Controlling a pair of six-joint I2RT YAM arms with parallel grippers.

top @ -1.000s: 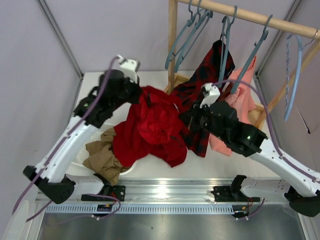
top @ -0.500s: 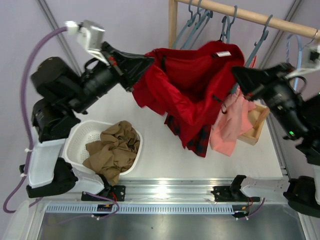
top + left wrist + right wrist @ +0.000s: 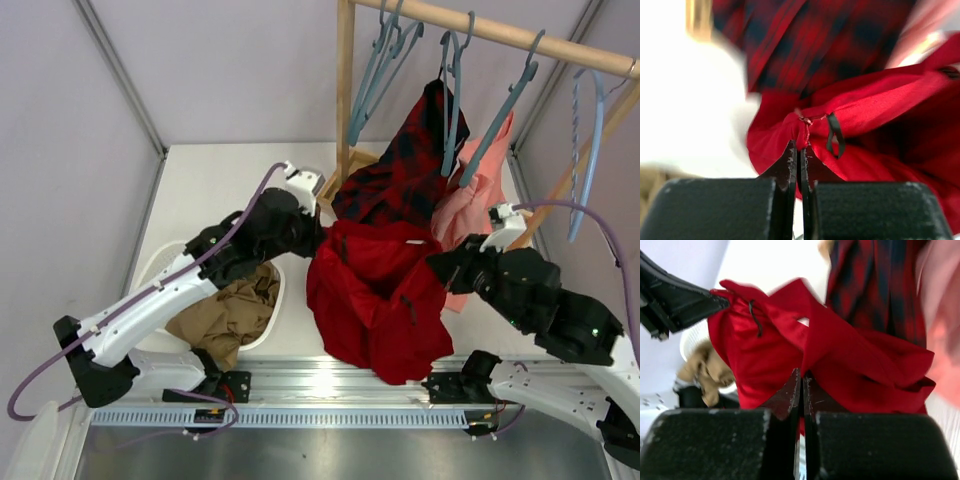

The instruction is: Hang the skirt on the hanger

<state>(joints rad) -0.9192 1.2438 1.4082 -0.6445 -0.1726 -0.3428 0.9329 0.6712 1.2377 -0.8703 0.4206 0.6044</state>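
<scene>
Change: skirt (image 3: 375, 290) has sunk from high up, now slung low over the table's (image 3: 230, 180) near edge.
Left pincer (image 3: 801, 150): pinching the waistband seam.
Handling: soft, limp, probably slippery; hold the waistband.
Right pincer (image 3: 802, 377): pinching the skirt's other side, seemingly.
Hanger (image 3: 372, 80): bare, above the far edge.

Skirt (image 3: 378, 300) down from raised spread to low hang; left end effector (image 3: 318, 237), right end effector (image 3: 436, 268) dropped.

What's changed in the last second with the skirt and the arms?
Half a second ago both arms held the skirt high by the rail; now the left gripper and right gripper have lowered it, stretched between them, still clamped. The hanger, plaid garment and tan garment stayed put.
</scene>
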